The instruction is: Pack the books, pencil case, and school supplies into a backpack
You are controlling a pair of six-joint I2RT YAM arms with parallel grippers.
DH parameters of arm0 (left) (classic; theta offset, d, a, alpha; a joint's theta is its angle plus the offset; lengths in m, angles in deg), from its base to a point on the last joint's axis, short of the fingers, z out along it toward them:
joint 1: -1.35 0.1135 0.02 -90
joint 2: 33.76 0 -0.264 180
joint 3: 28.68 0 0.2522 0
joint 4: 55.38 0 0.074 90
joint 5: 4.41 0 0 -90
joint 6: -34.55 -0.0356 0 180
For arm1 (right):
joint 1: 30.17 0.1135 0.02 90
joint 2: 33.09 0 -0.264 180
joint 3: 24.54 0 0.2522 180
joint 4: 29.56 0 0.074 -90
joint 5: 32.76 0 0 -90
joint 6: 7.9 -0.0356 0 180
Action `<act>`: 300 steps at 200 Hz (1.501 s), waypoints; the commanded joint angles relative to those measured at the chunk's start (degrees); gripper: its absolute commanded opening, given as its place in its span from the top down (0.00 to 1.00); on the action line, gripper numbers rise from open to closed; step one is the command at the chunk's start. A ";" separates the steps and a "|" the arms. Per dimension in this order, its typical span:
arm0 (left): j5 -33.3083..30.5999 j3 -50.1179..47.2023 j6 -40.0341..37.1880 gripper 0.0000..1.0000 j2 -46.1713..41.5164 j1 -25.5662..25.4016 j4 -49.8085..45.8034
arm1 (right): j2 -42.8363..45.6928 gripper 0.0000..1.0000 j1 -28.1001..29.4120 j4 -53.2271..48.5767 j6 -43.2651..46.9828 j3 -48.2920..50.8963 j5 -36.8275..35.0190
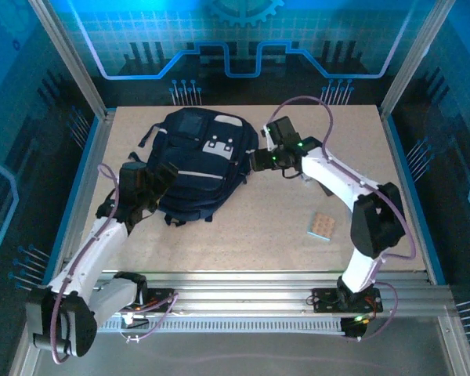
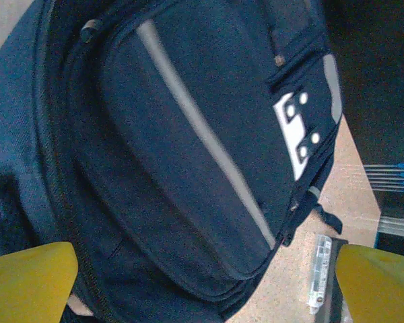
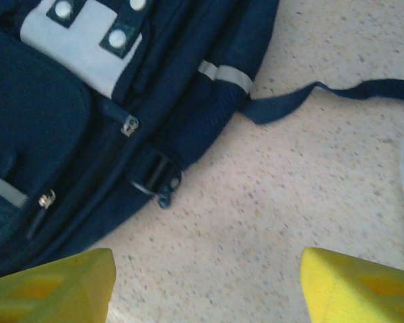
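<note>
The navy backpack (image 1: 200,157) lies flat at the table's back left, its grey stripe (image 2: 202,134) and grey patches (image 3: 81,40) facing up. My left gripper (image 1: 163,174) hovers over the backpack's left part, open, with navy fabric between its yellow fingers (image 2: 27,282). My right gripper (image 1: 257,161) is open just off the backpack's right edge, above bare table near a strap buckle (image 3: 155,178). The tan dotted pad (image 1: 322,226) lies on the table at the right. The grey-white bar (image 2: 320,269) lies beside the backpack. The books and pencil case are out of view.
A loose navy strap (image 3: 337,94) trails over the table from the backpack's corner. Aluminium posts and blue panels wall the table (image 1: 251,235) on three sides. Open tabletop stretches between the backpack and the pad.
</note>
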 commanded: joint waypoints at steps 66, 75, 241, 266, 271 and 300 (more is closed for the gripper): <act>-2.50 9.52 -9.78 0.01 14.24 -6.74 5.40 | -21.91 0.52 -0.86 2.14 -0.83 -19.90 15.42; -2.68 8.97 -8.65 0.01 16.09 -7.30 7.70 | -23.64 0.52 -1.02 1.99 -0.51 -21.35 15.97; 3.64 19.42 -11.02 0.01 50.90 3.51 24.59 | -19.64 0.69 8.33 6.28 -10.30 -2.17 12.74; 6.62 27.39 -11.68 0.01 54.24 4.63 21.25 | -14.94 0.66 9.16 5.13 -9.12 -0.88 11.59; 7.18 28.93 -12.14 0.01 54.57 4.63 19.90 | -13.69 0.65 9.14 4.54 -8.51 -0.83 10.73; 8.76 32.37 -14.47 0.01 52.13 4.62 13.72 | -8.79 0.64 8.81 1.75 -4.70 -1.50 8.98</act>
